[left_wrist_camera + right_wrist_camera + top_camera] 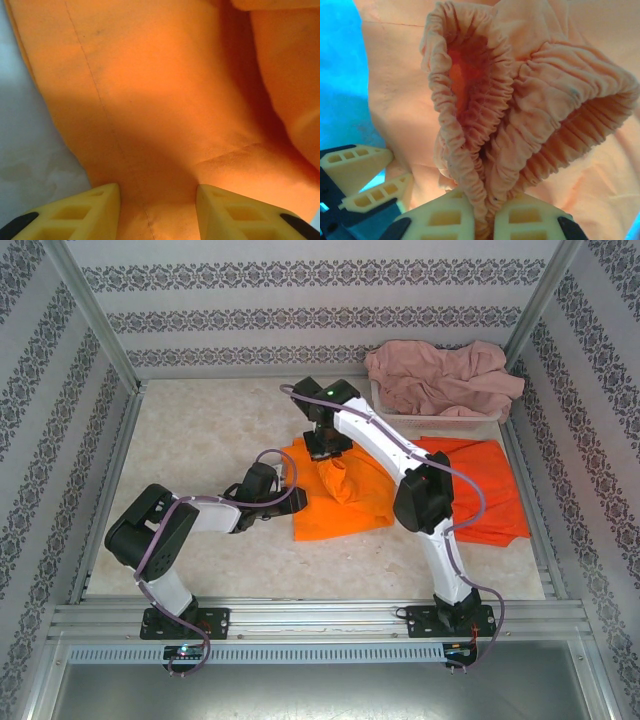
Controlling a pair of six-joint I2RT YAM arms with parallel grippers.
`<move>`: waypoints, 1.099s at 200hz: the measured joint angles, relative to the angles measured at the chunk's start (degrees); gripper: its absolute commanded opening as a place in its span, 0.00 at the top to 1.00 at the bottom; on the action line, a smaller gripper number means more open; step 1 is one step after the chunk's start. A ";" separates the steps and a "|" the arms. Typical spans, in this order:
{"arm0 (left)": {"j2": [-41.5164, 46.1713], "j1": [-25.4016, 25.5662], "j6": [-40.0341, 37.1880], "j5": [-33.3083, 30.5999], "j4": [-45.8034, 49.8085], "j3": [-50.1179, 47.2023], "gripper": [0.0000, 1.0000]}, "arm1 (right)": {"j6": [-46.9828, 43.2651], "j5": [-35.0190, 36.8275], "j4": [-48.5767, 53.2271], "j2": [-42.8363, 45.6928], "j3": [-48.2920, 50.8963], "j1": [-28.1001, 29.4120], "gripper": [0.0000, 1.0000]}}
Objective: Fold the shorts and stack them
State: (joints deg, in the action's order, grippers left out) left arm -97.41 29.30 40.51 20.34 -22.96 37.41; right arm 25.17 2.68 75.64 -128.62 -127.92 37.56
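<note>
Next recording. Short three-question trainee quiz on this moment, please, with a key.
1. True or false: the right gripper is shut on the gathered elastic waistband of the middle bright orange cloth shorts.
2. The dusty pink cloth shorts lie: A) heaped on the white perforated plastic basket; B) under the left arm; C) folded by the arm bases.
3. Fill in: the jaws of the left gripper stand ___.
Key: 1 true; 2 A; 3 open.

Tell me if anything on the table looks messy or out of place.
The pink shorts are heaped untidily over the white basket, spilling past its rim. The middle orange shorts are bunched up where the right gripper pinches their gathered waistband, not lying flat.
</note>
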 measured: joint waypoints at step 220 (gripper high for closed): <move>12.41 -6.34 1.99 2.97 15.32 13.99 0.29 | 29.05 -34.42 -74.23 44.68 74.10 -12.28 0.03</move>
State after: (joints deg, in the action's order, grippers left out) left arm -84.99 22.96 42.50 23.31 -7.64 51.40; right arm 54.22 -31.75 1.41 -83.94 -53.82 25.28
